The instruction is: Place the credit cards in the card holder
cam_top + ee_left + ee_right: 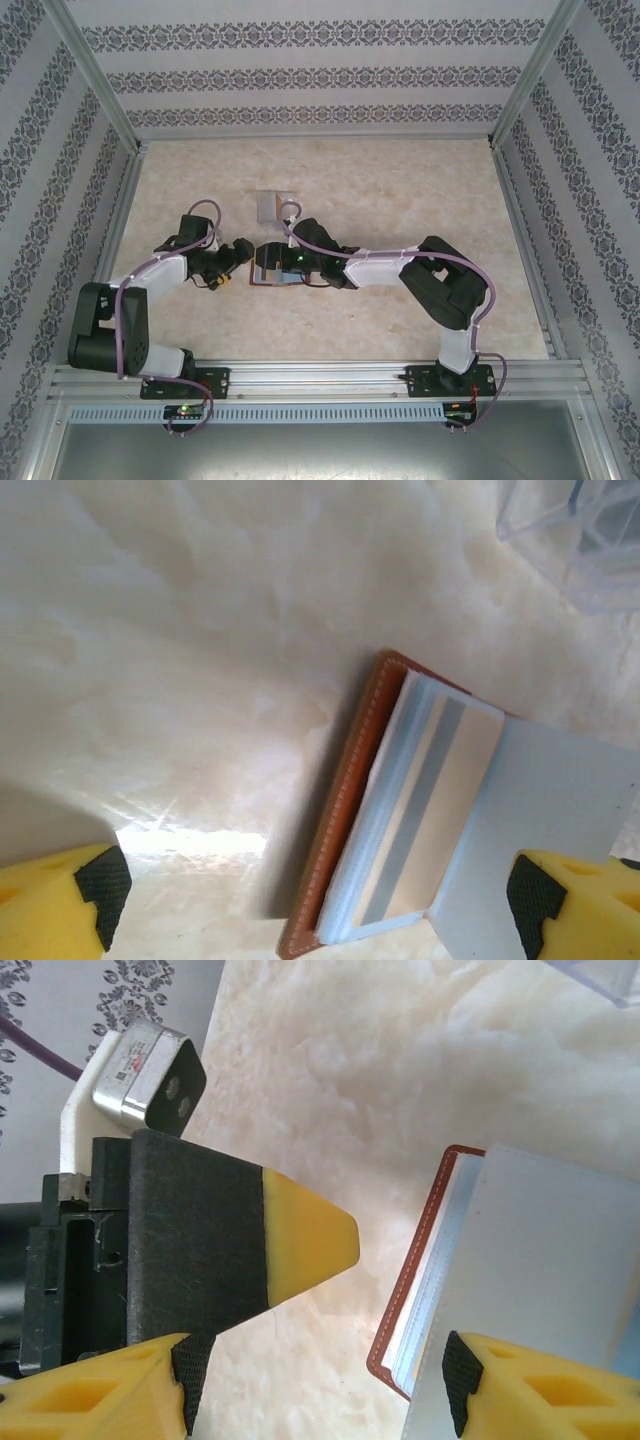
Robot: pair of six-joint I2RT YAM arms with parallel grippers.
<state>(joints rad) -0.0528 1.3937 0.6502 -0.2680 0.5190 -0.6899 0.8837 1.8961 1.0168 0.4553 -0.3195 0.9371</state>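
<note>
Beige marbled table (400, 180), from above, carried the reddish-brown leather card holder (265, 278) near its middle. Left wrist: our left end effector (320, 920) gaped over it; we judged its thin silvery-grey card (565, 800) stiff, slippery, best pinched edgewise. Right wrist: right end effector (320, 1400) gaped too.

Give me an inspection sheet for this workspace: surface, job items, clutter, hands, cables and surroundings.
Surface: tabletop, pale and marbled.
Job's things: brown holder lies open between the hands. A striped card sits in its pocket. A pale grey panel lies beside it; whether it is a card or a flap cannot be told.
Clutter: clear plastic piece beyond the holder.
Hands: left hand open, above the holder's edge. Right hand open, one finger over the panel.
Cables: purple cables run along both arms.
Surroundings: patterned walls; aluminium rail at the near edge.
</note>
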